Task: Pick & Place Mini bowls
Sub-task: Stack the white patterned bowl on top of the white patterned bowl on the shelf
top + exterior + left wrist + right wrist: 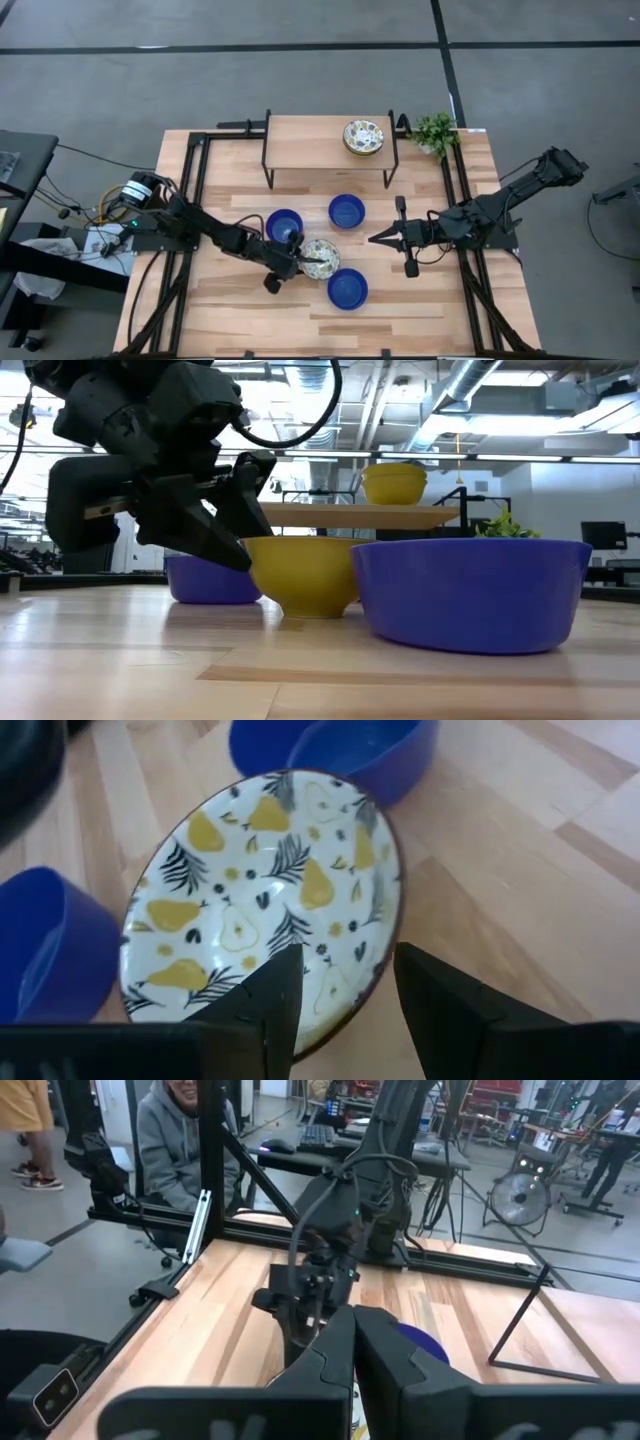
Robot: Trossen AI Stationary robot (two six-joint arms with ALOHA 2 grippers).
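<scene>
A lab or workshop: exposed ceiling ducts [480,390], concrete floor [300,80], equipment benches [560,1140]

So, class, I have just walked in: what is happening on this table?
The left tool is at the patterned bowl in the middle of the table, its fingers open and straddling the near rim, with no grip closed yet. Three blue bowls sit around it on the wood. A stack of two more patterned bowls rests on the raised shelf at the back. The right tool waits shut, off to the side.
</scene>
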